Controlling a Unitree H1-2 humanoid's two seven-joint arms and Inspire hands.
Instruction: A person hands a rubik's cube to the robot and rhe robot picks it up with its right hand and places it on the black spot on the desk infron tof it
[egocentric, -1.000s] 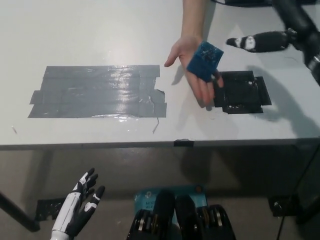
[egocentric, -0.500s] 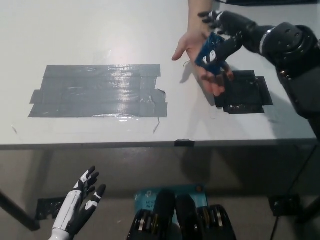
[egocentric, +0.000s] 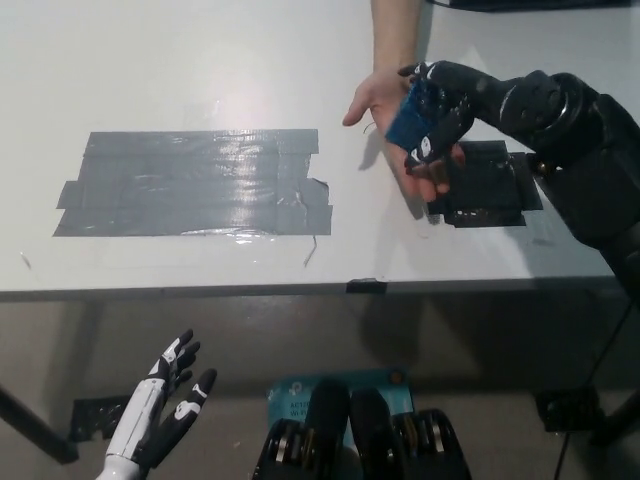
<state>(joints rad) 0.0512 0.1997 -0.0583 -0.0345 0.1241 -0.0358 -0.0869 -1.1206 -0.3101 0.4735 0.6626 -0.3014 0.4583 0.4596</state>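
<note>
Now the black right hand is wrapped over the rubik's cube, fingers curled across its top and near side; half a second ago they were only reaching onto it, and a second ago the hand was off toward the desk's right edge. Cube shows blue faces, slightly tilted, partly hidden by the fingers. It still lies on the person's open palm, which is held above the desk beside the left edge of the black spot; whether the cube has lifted clear of the palm cannot be told. Grey tape patch unchanged at desk centre-left. White left hand hangs below the desk's front edge, fingers spread, holding nothing.
</note>
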